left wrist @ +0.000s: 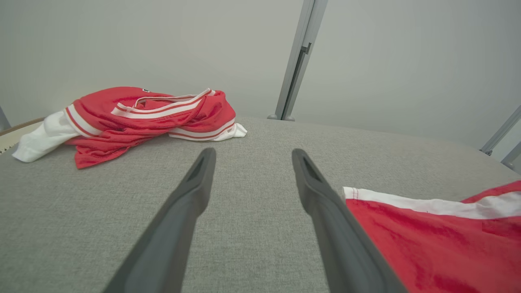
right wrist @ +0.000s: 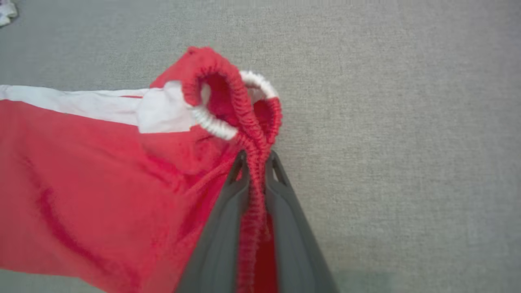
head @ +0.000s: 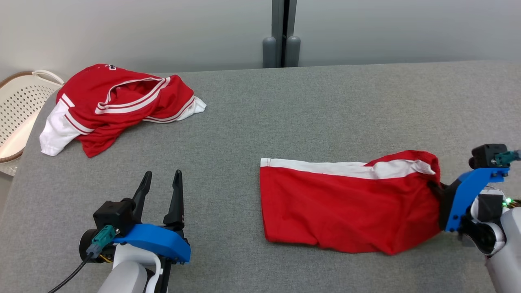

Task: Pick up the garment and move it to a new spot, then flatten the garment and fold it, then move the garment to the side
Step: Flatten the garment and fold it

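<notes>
Right wrist view: right gripper (right wrist: pixel 257 156) pinched on waistband (right wrist: pixel 222 77) of red, white-striped fabric shorts (right wrist: pixel 81 183); left gripper (head: pixel 163 173) spread wide; label (head: pixel 110 66) on crumpled red jersey (head: pixel 106 130) unreadable.

Left hand (head: pixel 163 173): two long dark tapered fingers (head: pixel 176 195), each slotted near the tip. Behind them sit a glossy blue plastic bracket (head: pixel 156 240), a black camera box (head: pixel 114 213), a teal plug (head: pixel 101 238) trailing a thin black cable (head: pixel 69 276), and a pale rounded forearm (head: pixel 126 276).

Right hand (right wrist: pixel 257 158): a matching blue mount (head: pixel 468 191), with small green lights (head: pixel 506 202) behind it.
</notes>
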{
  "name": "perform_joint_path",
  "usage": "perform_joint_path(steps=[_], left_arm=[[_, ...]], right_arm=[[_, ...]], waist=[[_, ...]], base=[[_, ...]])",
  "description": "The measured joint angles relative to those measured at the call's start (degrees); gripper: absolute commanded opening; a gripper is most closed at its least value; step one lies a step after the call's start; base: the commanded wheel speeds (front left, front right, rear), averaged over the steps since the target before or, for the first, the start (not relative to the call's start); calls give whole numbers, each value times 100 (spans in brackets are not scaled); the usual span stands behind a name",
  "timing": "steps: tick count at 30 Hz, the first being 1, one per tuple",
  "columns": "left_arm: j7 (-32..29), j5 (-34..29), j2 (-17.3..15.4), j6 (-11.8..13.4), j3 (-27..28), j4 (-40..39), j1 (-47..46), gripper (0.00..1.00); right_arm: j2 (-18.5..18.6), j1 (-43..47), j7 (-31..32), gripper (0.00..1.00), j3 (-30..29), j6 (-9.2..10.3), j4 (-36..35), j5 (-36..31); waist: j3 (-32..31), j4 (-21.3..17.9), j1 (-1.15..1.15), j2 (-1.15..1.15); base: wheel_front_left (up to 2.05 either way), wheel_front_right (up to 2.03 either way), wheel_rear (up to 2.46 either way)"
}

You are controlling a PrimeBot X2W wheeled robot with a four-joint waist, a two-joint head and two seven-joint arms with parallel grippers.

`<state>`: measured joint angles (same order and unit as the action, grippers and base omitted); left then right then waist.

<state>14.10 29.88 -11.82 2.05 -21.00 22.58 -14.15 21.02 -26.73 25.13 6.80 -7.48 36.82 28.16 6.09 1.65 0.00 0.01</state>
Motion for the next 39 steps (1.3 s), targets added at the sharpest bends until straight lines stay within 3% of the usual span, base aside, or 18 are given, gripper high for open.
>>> perform_joint_path(steps=[8, 15, 22, 31, 33, 34, 35, 36, 39], left_arm=[[-41, 34, -20, 44, -24, -12, 2, 100], [-45, 46, -30, 44, -51, -23, 2, 100], [-41, 76, 29, 44, -111, 2, -3, 100], [4, 79, 145, -4, -193, 140, -35, 100], [11, 79, 156, -5, -200, 170, -39, 100], [12, 79, 163, -5, -208, 187, -41, 100], [13, 79, 170, -7, -214, 205, -43, 100], [13, 79, 179, -8, -223, 223, -44, 100], [18, 79, 197, -16, -246, 268, -68, 100]], right_arm=[[-425, 227, 584, 0, 259, 0, -1148, 1087], [-989, 342, 859, 0, 474, 0, -1629, 1473], [-1424, 153, 721, 0, 584, 0, -1245, 1232], [-1692, -237, 364, 0, 710, 1, -393, 929], [-1730, -328, 263, 36, 750, 1, -229, 910], [-1748, -374, 223, 45, 771, 1, -153, 904], [-1759, -412, 189, 85, 817, 1, -96, 905], [-1774, -456, 147, 100, 851, 0, -51, 936], [-1803, -543, 93, 100, 974, 0, -33, 1250]], waist=[[-52, 71, 0, -1], [-55, 270, 0, -1], [-18, 503, 0, -1], [7, 731, 0, -1], [6, 749, 0, -1], [3, 754, 0, -1], [-1, 758, 0, -1], [-6, 760, 0, -1], [-25, 751, 0, -1]], base=[[0, 0, 0], [0, 0, 0], [0, 0, 0], [0, 0, 0], [0, 0, 0], [0, 0, 0], [0, 0, 0], [0, 0, 0], [0, 0, 0]])
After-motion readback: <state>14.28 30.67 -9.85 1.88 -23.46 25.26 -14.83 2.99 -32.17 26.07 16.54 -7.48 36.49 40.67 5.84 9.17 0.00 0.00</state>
